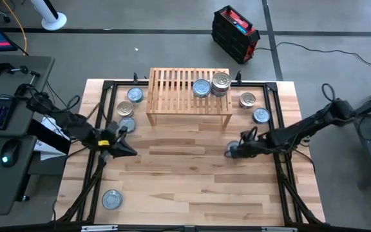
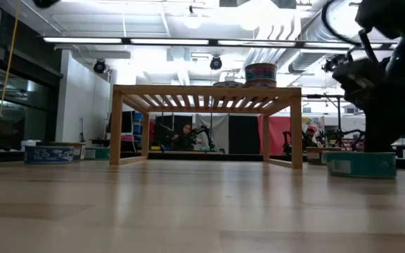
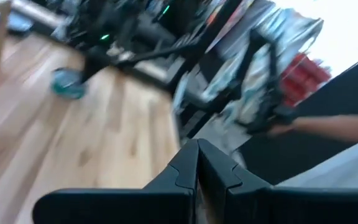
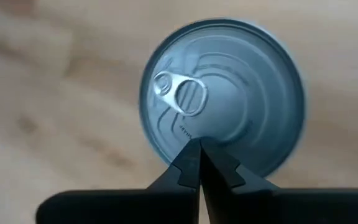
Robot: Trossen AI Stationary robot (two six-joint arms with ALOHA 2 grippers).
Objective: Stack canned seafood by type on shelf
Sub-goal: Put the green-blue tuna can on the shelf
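Right gripper, fingers together, pushes a silvery-blue tin; shelf holds three tins, seven remain.

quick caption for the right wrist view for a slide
Shut right gripper pushing a silvery-blue tin, pull-tab up, on the wood table.

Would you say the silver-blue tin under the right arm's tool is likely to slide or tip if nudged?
The tin probably slides rather than tips: it sits flat and squat on the smooth tabletop. Its metal lid looks rigid and likely slippery under the shut right tool.
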